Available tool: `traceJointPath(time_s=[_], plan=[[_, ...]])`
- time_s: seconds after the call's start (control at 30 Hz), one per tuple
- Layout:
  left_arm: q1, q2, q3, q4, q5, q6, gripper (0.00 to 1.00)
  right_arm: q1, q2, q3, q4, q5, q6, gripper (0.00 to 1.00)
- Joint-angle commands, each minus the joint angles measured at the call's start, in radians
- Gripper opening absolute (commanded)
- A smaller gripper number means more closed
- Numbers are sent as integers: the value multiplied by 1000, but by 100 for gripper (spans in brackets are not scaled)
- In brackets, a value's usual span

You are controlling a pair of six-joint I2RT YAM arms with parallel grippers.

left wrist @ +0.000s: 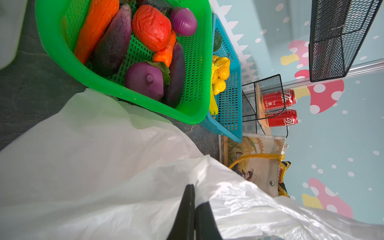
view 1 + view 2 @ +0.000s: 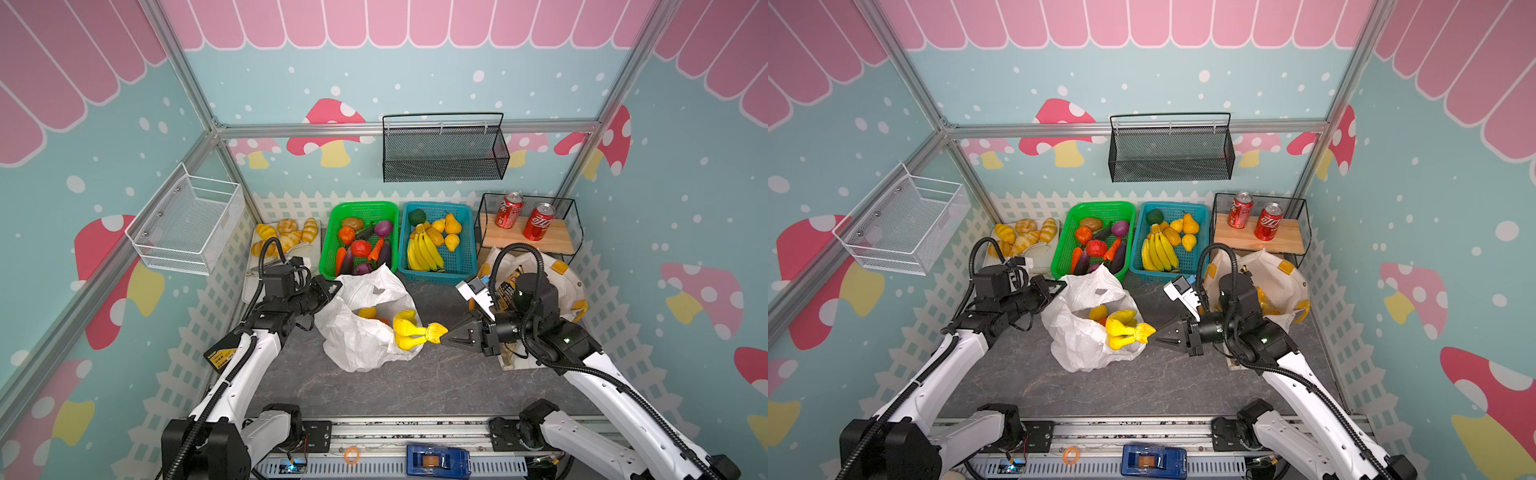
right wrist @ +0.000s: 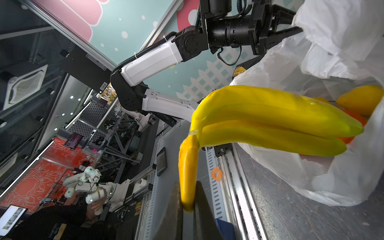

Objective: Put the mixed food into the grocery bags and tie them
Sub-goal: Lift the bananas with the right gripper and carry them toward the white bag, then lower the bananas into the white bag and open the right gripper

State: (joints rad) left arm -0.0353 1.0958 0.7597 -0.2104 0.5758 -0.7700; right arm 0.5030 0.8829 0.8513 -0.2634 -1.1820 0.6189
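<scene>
A thin white plastic bag (image 2: 361,349) (image 2: 1077,349) lies open in the middle of the table. My left gripper (image 2: 335,286) (image 2: 1061,286) (image 1: 195,193) is shut on the bag's rim at its far left side. My right gripper (image 2: 443,335) (image 2: 1152,335) (image 3: 188,195) is shut on the stem of a yellow banana bunch (image 2: 405,328) (image 2: 1121,328) (image 3: 270,116), whose fruit ends reach into the bag's mouth. A yellow-orange fruit (image 2: 368,311) (image 2: 1098,311) lies inside the bag. The cream cloth tote (image 2: 571,282) (image 2: 1285,282) sits at the right with a snack packet (image 2: 507,289) in it.
Behind the bag stand a green basket (image 2: 326,253) of vegetables and a blue basket (image 2: 436,276) of bananas and pears. Bread rolls (image 2: 286,235) lie at the back left. Two red cans (image 2: 509,210) stand on a wire shelf above the tote.
</scene>
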Motion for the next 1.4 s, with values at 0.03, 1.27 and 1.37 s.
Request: traceJointPath(time_s=[0.03,1.27,1.37], plan=[[-9,-7,33,-15,0,26,0,19,33,-52,285,-19,144,0],[-61,-24,100,5,68,-9,0,216,519,98,365,664,-171,45],[-54,-16,108,2,63,-10,0,212,438,100,253,713,-339,46]])
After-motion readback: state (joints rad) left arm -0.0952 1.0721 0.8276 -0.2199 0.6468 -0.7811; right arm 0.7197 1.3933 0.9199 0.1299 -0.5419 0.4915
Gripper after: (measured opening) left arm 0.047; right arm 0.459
